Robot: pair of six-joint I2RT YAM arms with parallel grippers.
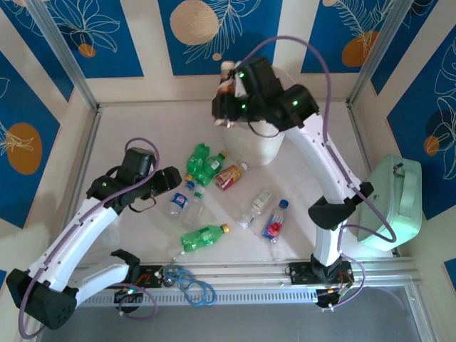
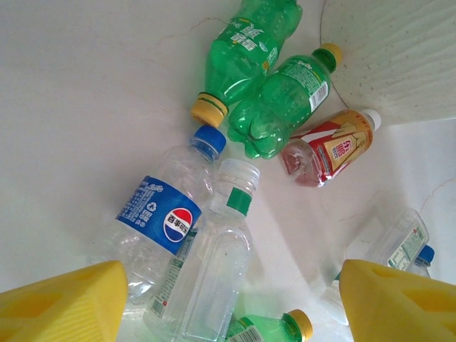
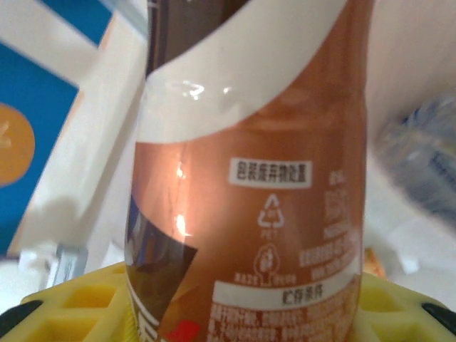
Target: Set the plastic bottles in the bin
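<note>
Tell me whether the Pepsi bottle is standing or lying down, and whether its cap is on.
Lying down, capped: the Pepsi bottle rests on its side on the table, blue cap on.

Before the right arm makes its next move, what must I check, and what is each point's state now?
1. Amber plastic bottle with printed label held between the right jaws: ok.
2. That bottle above the opening of the tall round pale plastic bin: cannot tell, the arm covers the rim there.
3. Bin upright: ok.
4. Left jaws open and empty: ok.
5. White table free of bottles: not ok, several lie there, such as the clear blue-labelled plastic bottle.
</note>
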